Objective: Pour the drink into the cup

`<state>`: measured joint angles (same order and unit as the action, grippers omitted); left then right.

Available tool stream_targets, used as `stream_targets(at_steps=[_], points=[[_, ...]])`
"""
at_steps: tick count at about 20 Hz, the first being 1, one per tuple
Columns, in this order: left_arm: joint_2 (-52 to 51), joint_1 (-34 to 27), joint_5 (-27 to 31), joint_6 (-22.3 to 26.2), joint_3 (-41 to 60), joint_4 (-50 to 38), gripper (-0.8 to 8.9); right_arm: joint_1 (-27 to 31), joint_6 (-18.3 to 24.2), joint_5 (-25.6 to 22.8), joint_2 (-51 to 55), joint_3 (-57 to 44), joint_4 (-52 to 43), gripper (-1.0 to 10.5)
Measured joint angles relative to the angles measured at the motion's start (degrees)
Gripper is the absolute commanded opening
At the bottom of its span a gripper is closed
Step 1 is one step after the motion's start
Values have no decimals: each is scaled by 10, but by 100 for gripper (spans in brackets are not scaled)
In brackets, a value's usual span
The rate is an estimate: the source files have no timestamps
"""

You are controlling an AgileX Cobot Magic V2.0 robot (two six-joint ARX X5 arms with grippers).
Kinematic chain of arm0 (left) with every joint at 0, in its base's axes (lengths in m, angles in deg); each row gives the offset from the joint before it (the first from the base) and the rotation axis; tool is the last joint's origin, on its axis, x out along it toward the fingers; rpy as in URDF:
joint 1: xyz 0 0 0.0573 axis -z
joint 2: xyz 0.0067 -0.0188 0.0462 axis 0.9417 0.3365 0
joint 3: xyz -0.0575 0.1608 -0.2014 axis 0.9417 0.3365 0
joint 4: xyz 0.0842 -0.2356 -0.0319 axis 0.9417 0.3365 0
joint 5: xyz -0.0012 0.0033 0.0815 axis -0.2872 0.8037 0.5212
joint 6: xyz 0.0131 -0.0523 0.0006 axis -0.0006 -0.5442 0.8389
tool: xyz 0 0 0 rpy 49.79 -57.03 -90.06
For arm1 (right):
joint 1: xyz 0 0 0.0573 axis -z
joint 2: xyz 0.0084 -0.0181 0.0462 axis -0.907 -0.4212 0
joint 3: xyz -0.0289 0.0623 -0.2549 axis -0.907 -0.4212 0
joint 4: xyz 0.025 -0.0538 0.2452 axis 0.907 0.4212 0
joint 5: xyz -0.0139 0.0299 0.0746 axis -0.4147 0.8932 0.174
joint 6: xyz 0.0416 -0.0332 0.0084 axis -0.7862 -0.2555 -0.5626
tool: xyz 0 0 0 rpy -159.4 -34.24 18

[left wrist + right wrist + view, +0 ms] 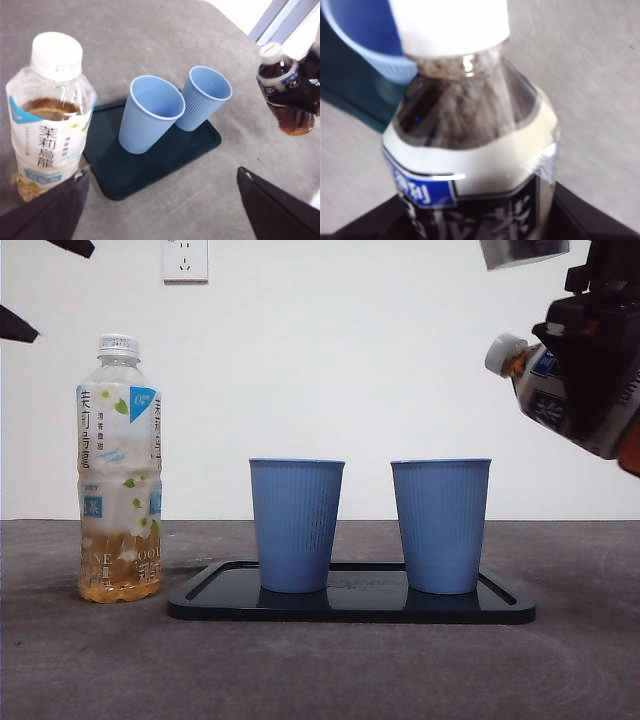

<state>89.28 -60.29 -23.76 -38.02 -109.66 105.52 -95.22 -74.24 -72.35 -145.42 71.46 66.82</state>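
Note:
A dark tea bottle [527,378] with its white cap on hangs tilted in the air, high and to the right of the right blue cup [441,525], neck pointing toward the cups. My right gripper [600,380] is shut on its body, and the bottle [470,150] fills the right wrist view above a cup rim [365,35]. The left blue cup [296,525] stands beside the other on a dark tray [350,606]. Both cups [150,112] [206,97] look empty in the left wrist view. My left gripper [160,210] is open, close to a jasmine tea bottle [50,115] without holding it.
The jasmine tea bottle [119,470] stands upright and capped on the grey table, left of the tray. A wall socket [185,258] sits on the white wall behind. Black tips of the left arm [18,325] show at the top left corner.

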Motion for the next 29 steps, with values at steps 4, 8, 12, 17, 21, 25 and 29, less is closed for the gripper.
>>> stream_targets(at_steps=[4, 8, 12, 17, 21, 25, 29], points=[[-25, 0, 0, 0, 0, 0, 468, -10, 32, -38, -58, 64, 61, 207], [-36, 0, 2, 0, 0, 0, 468, -26, 57, -82, -110, 114, 82, 207], [-42, 5, 29, 0, 0, 1, 468, -46, 85, -136, -156, 134, 96, 207], [-48, 23, 30, 0, 0, 1, 468, -74, 120, -208, -194, 134, 102, 207], [-53, 26, 30, 2, 0, 1, 468, -93, 141, -252, -199, 134, 103, 207], [-54, 33, 30, 2, 0, 1, 468, -103, 157, -283, -199, 134, 103, 207], [-54, 33, 30, 2, 0, 1, 468, -106, 165, -318, -199, 134, 109, 207]])
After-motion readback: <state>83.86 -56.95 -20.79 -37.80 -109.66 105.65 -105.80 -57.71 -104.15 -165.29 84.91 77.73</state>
